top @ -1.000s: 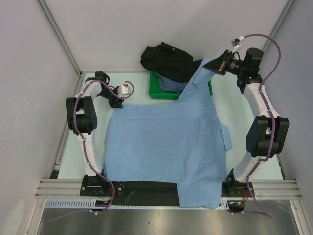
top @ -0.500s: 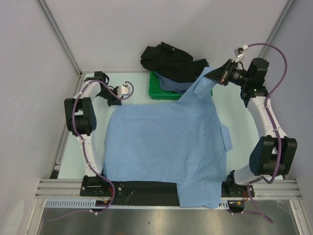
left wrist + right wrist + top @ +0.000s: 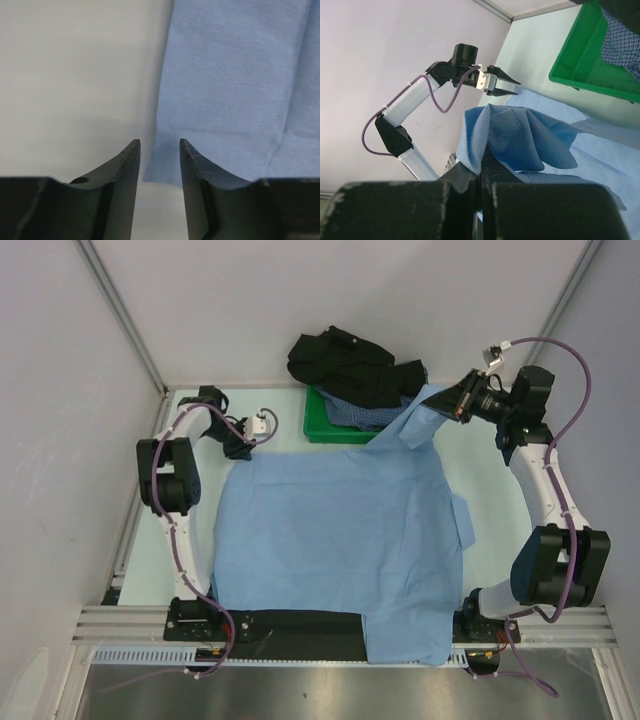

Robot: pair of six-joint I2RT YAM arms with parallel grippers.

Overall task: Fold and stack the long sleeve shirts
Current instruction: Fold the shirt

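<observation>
The light blue shirt [image 3: 340, 540] lies spread over the table, its near part hanging over the front edge. My right gripper [image 3: 455, 406] is shut on its far right corner and holds it lifted beside the tray; the pinched cloth [image 3: 520, 135] bunches over the jaws. My left gripper [image 3: 240, 450] is open at the shirt's far left corner, just above it. In the left wrist view that corner [image 3: 165, 172] lies between the parted fingers [image 3: 127, 165]. The black shirt [image 3: 345, 365] is heaped over the tray's back. The dark-blue checked shirt [image 3: 355, 412] lies in the tray.
The green plastic tray [image 3: 325, 430] stands at the back middle of the table, also in the right wrist view [image 3: 580, 55]. White walls close in on the left, back and right. A metal rail [image 3: 330, 625] runs along the front edge.
My right gripper has moved nearer with the shirt corner, at about the same height. The left gripper has barely moved.
</observation>
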